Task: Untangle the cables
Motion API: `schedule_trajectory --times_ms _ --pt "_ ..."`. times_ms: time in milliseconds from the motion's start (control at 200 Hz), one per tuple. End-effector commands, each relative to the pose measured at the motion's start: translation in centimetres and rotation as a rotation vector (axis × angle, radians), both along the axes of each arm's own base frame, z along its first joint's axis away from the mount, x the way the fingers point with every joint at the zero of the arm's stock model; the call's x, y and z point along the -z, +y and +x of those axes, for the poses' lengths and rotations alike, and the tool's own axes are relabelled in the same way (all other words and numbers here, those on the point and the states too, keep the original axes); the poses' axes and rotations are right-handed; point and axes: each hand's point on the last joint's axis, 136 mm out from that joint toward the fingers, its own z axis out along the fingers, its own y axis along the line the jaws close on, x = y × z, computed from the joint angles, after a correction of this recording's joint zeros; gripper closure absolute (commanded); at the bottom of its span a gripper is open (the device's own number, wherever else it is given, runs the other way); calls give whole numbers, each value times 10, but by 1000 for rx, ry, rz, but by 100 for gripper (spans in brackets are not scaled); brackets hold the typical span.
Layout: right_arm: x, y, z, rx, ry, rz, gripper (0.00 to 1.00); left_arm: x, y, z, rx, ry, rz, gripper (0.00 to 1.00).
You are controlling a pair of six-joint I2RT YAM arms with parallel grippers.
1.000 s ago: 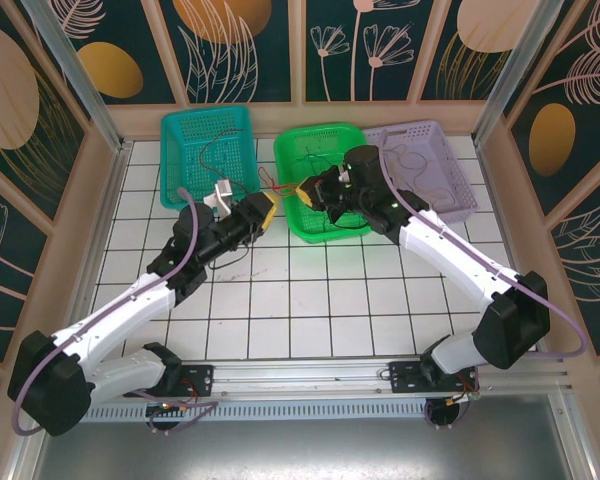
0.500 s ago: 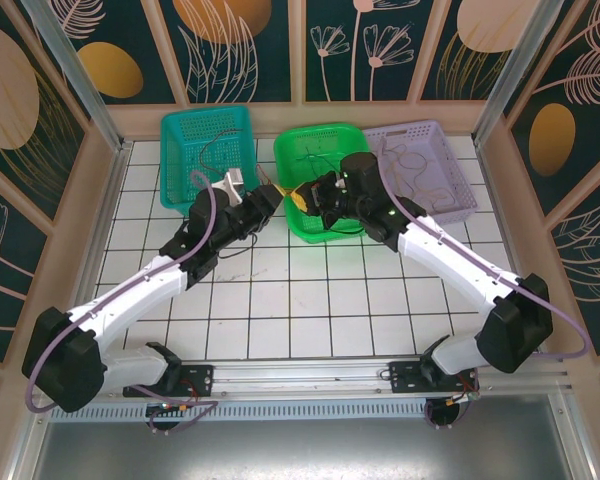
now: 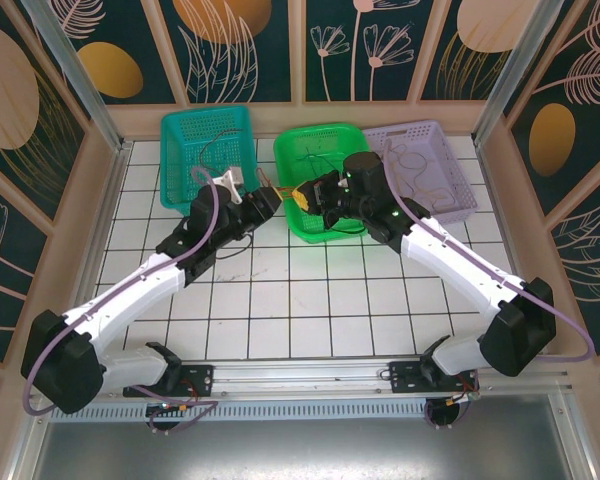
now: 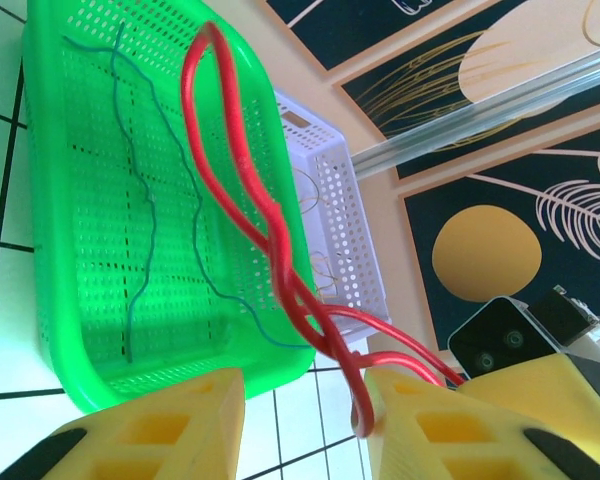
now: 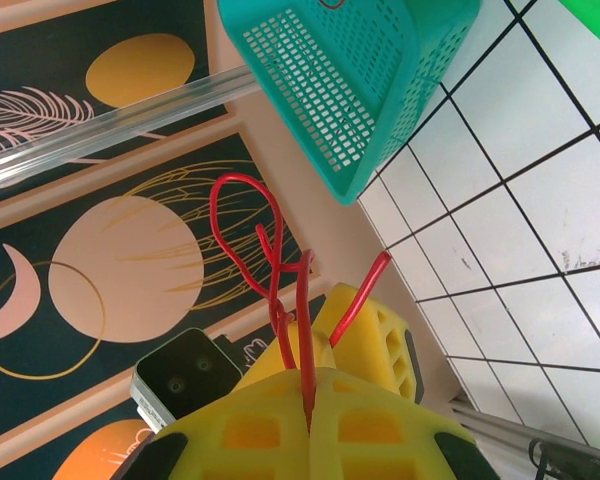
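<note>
In the left wrist view, the left claw (image 4: 305, 400) is seen spread, its yellow fingers apart; a twisted red cable (image 4: 280, 260) is run from above the green basket (image 4: 55, 330) down to the inner face of one finger, without being pinched. A thin green cable (image 4: 148, 215) is laid inside that basket, and a purple basket (image 4: 325, 190) is set just beside it. In the right wrist view, the right claw (image 5: 310, 400) is pressed together on the red cable, which is looped upward near a teal basket (image 5: 350, 80). In the top view, both claws are positioned close together at the green basket's left edge
</note>
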Motion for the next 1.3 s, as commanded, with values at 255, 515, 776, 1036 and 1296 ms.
schedule_trajectory --times_ms 255,515,776,1036,1296 --pt "-5 2 -2 -1 12 53 100 -22 -15 14 26 -81 -25 83" --pt "1 -22 12 6 -67 -59 100 -13 -5 0 42 -84 41 100" --pt "-11 -58 43 -173 -524 -429 100 7 -5 -54 257 -85 112 100" --pt "-8 -73 48 -300 -732 -629 100 17 -3 -84 363 -58 127 100" --pt "-32 -83 57 -235 -941 -656 100 16 -13 -107 482 -32 43 100"
